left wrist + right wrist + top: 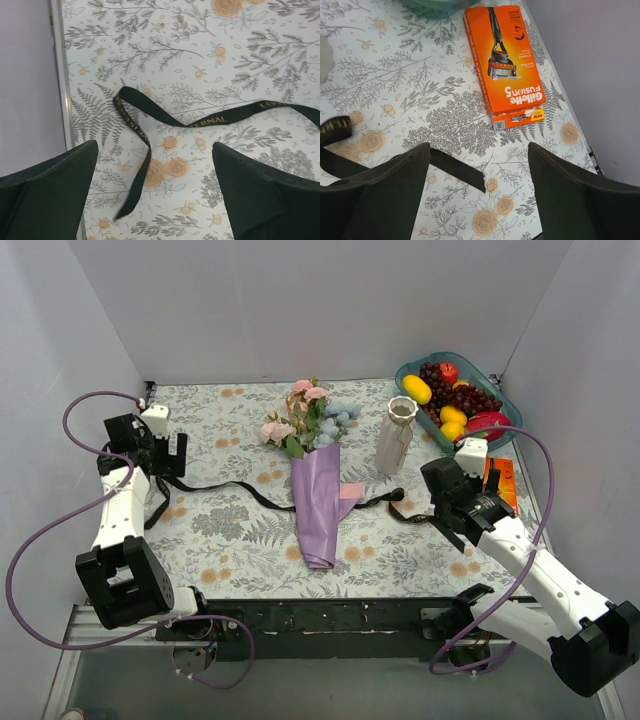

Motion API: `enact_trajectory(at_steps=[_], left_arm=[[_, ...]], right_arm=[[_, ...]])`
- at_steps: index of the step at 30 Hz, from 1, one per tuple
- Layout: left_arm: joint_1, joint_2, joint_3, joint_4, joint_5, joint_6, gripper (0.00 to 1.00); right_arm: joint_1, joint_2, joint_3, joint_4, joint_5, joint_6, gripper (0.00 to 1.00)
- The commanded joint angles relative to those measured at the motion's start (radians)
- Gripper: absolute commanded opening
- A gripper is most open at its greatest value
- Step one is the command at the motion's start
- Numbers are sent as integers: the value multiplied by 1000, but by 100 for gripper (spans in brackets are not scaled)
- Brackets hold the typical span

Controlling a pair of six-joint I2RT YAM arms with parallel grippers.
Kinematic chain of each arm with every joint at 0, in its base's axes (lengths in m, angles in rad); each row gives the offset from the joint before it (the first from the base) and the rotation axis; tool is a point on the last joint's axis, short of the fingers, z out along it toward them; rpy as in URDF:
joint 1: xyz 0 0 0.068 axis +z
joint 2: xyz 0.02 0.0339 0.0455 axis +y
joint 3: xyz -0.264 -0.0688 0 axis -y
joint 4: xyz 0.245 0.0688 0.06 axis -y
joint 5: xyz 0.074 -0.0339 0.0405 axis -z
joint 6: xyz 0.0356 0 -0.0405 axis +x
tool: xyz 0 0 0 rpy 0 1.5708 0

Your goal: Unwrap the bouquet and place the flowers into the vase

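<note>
Top external view: the bouquet (pixel 318 490) lies flat in the middle of the flowery cloth (pixel 230 530). Its lilac paper is wrapped round the stems. The flowers (pixel 305 420), pink and pale blue, poke out of the far end of the paper.

The vase (pixel 395 435) stands upright just to the right of the bouquet, next to the flower heads and not touching them. A teal fruit bowl (pixel 505 400) sits further right of the bouquet, in the far corner. An orange razor box (pixel 503 480) lies near the bowl.

A black ribbon (pixel 230 487) with gold letters runs out from both sides of the bouquet and lies loose on the cloth.

The left gripper (pixel 165 455) is well to the left of the bouquet. In the left wrist view its fingers (pixel 55 195) are wide apart and hold nothing. One end of the ribbon (pixel 200 120) lies on the cloth below them.

The right gripper (pixel 445 498) is to the right of the bouquet, on the near side of the vase. In the right wrist view its fingers (pixel 570 195) are wide apart too, with nothing held. The other ribbon (pixel 457 170) end lies under them, and the razor box (pixel 502 60) is just past it.
</note>
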Motion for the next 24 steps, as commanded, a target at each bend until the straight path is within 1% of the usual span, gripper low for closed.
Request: enact_trajectory(at_steps=[1, 3, 4, 5, 7, 8, 9, 11, 12, 14, 16, 18, 21, 24], left_arm=[[4, -59, 108, -111, 193, 3, 98], [0, -44, 174, -172, 282, -16, 98], [-7, -36, 192, -191, 360, -20, 98], [-42, -30, 211, -206, 383, -29, 98], [-109, -19, 231, -219, 391, -59, 98], [-155, -19, 229, -214, 362, -69, 98], [-248, -21, 225, -184, 338, -82, 98], [-334, -13, 217, -147, 313, -141, 98], [-382, -2, 223, -130, 322, -161, 98], [-434, 45, 239, -130, 343, -191, 98], [-464, 71, 231, -105, 365, -197, 98], [-510, 91, 196, -53, 359, -194, 98], [-566, 130, 174, 31, 350, -200, 98], [-606, 209, 214, 73, 376, -207, 98]], right_arm=[[0, -44, 104, 53, -43, -100, 89], [35, -56, 118, 107, -73, -154, 90], [55, -48, 151, 109, -88, -156, 90], [102, -20, 167, 107, -93, -154, 90], [162, 16, 205, 119, -117, -150, 89], [226, 46, 210, 133, -130, -150, 89], [254, 63, 210, 189, -168, -154, 88], [323, 118, 205, 248, -220, -156, 86], [339, 140, 202, 303, -272, -148, 86], [351, 212, 197, 351, -335, -98, 86], [354, 257, 188, 377, -416, -53, 85], [364, 300, 145, 464, -468, -28, 86], [374, 338, 92, 570, -498, -16, 85], [391, 369, 78, 595, -483, -7, 85]])
